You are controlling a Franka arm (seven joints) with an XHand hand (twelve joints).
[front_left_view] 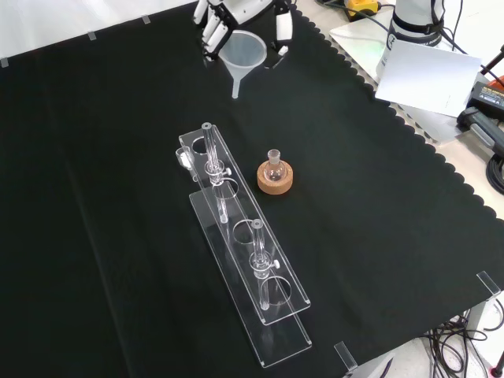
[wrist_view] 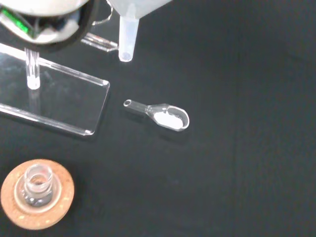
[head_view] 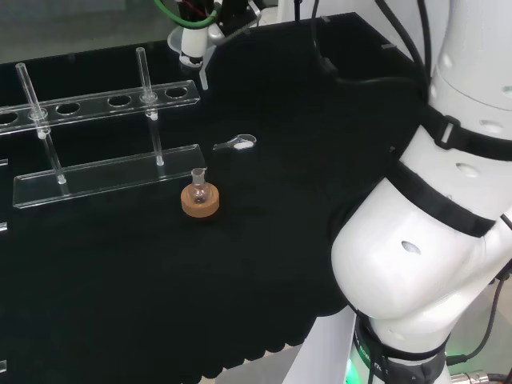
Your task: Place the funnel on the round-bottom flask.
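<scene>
funnel (front_left_view: 240, 53) in hand (front_left_view: 236, 14), flask (front_left_view: 274, 167) apart

A black cloth (front_left_view: 94, 197) covers the bench, its scalloped hem running from 1 o'clock down to 4 o'clock in the front view. Past that hem, at 2 o'clock, lies a pale tabletop (front_left_view: 358, 39) with a white sheet (front_left_view: 429, 79) resting on it (tilted, one corner lifted). Dark cables (front_left_view: 465, 346) trail at 4 o'clock. In the head view, a grey wall (head_view: 72, 24) rises at 11 o'clock.
</scene>
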